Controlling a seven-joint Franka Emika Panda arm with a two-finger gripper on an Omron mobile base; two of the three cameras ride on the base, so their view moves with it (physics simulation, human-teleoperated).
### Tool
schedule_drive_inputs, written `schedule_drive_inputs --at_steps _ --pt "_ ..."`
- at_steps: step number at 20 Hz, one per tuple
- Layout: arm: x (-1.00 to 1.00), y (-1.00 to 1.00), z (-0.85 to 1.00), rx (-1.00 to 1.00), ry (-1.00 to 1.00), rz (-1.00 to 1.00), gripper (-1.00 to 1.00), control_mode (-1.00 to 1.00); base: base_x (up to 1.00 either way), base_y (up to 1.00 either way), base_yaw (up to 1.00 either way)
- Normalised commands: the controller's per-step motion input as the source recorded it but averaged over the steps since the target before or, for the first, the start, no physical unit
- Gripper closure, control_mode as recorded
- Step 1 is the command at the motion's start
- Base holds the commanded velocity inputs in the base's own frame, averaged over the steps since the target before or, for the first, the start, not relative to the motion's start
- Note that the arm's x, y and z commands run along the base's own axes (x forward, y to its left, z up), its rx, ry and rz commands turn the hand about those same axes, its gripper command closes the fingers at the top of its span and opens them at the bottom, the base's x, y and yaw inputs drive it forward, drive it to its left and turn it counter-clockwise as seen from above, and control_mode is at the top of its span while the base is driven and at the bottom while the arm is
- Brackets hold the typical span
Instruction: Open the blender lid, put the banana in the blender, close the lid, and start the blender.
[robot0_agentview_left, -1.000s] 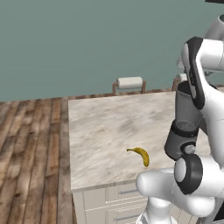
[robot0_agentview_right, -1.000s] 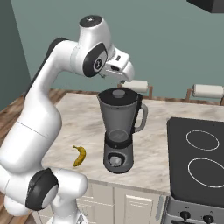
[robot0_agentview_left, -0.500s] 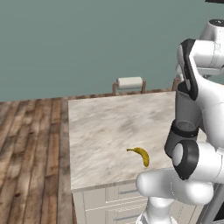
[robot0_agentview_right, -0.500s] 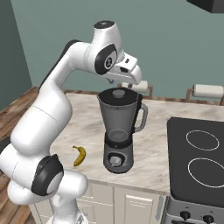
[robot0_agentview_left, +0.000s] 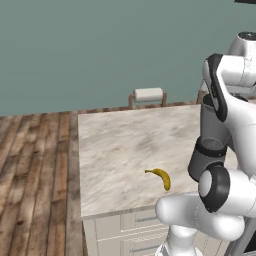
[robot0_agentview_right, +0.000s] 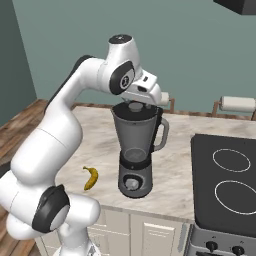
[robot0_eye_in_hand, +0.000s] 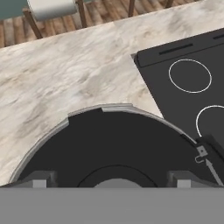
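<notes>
While the arm arches over from the base, the gripper (robot0_agentview_right: 136, 105) hangs directly above the blender (robot0_agentview_right: 137, 150), its jaws spread wide and holding nothing. In the hand view the two finger tips (robot0_eye_in_hand: 40, 180) stand far apart on either side of the blender lid (robot0_eye_in_hand: 113, 148), a black disc seated on the jar's mouth with its knob low between them; whether the tips touch the lid I cannot tell. The blender stands upright on a pale marbled tabletop (robot0_agentview_right: 175, 170), its smoky jar on a dark round base, handle turned toward the stove.

On that tabletop the banana (robot0_agentview_right: 90, 177) lies flat, to the left of the blender in the right base view and near the front edge, apart from the blender's base. From the left base view the banana (robot0_agentview_left: 160, 177) shows near the front edge too, with bare marble stretching behind it.

A black cooktop (robot0_agentview_right: 227, 185) with two white ring marks sits just right of the blender. White-padded stools with wooden legs stand beyond the far edge. Beyond lie a wood-plank floor (robot0_agentview_left: 35, 170) and a plain teal wall (robot0_agentview_left: 100, 45). White cabinet drawers (robot0_agentview_left: 125, 232) front the island.
</notes>
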Motion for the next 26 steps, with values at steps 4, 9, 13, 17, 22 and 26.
schedule_drive_inputs --at_steps 4,9,13,17,22,26 --pt "-0.13 0.0 -0.01 0.0 0.0 0.0 -1.0 -1.0 0.0 0.0 0.0" --pt "-0.01 0.0 0.0 0.0 0.0 0.0 -1.0 -1.0 0.0 0.0 0.0" --pt "-0.26 0.0 0.0 0.0 -0.04 0.0 -1.0 -1.0 0.0 0.0 0.0" --pt "-0.18 0.02 -0.01 0.0 0.0 0.0 -1.0 -1.0 0.0 0.0 0.0" --pt "-0.11 0.06 -0.08 -0.02 0.01 0.0 -1.0 -1.0 0.0 0.0 0.0" --pt "0.0 0.09 -0.11 -0.01 0.03 0.0 -1.0 -1.0 0.0 0.0 0.0"
